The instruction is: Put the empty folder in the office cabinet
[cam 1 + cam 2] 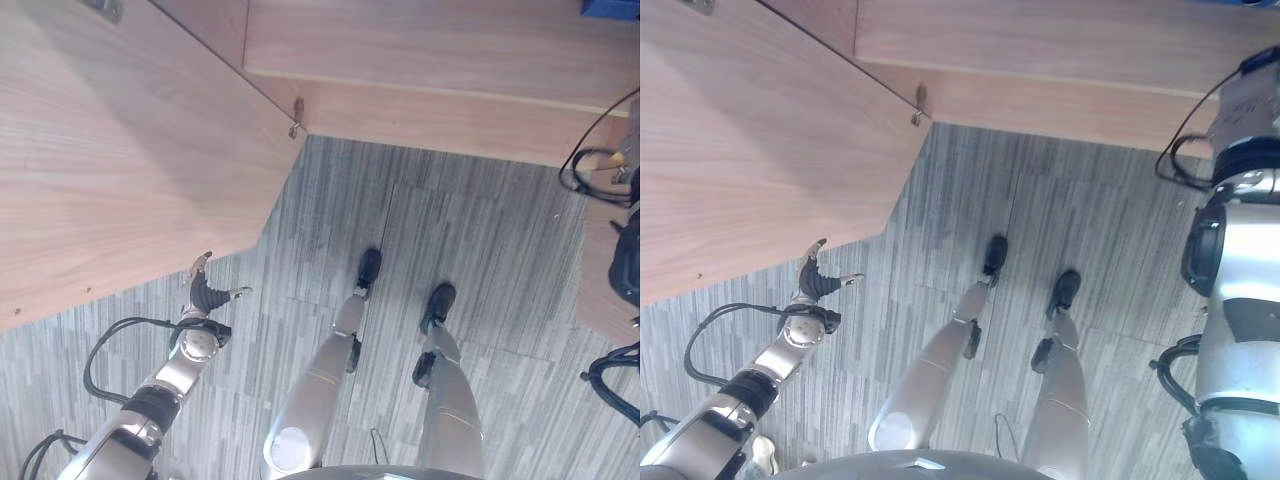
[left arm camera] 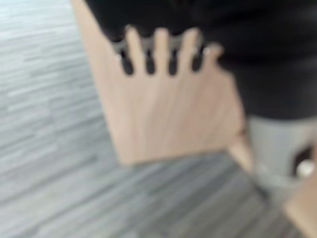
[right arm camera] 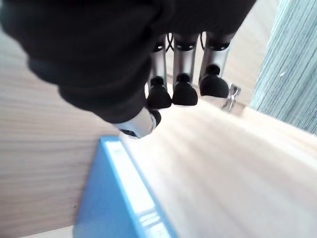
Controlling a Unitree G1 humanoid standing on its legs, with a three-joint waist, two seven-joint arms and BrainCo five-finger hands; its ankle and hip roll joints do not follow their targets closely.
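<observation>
The cabinet door (image 1: 110, 150) is seen swung open over the floor (image 1: 470, 250), and a knock from the left hand (image 1: 205, 290), held just beside its lower edge with fingers relaxed and empty, is judged the main risk. The blue folder (image 3: 119, 198) is seen lying flat inside the cabinet, close below the right hand (image 3: 183, 74), whose fingers are curled but clasp nothing.

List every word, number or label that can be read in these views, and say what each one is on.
No text can be read in any view.
White spine label on the blue plastic folder: it bears marks, too blurred to read.
Light wooden cabinet door: plain, no print.
Grey striped carpet floor: no sign or number.
</observation>
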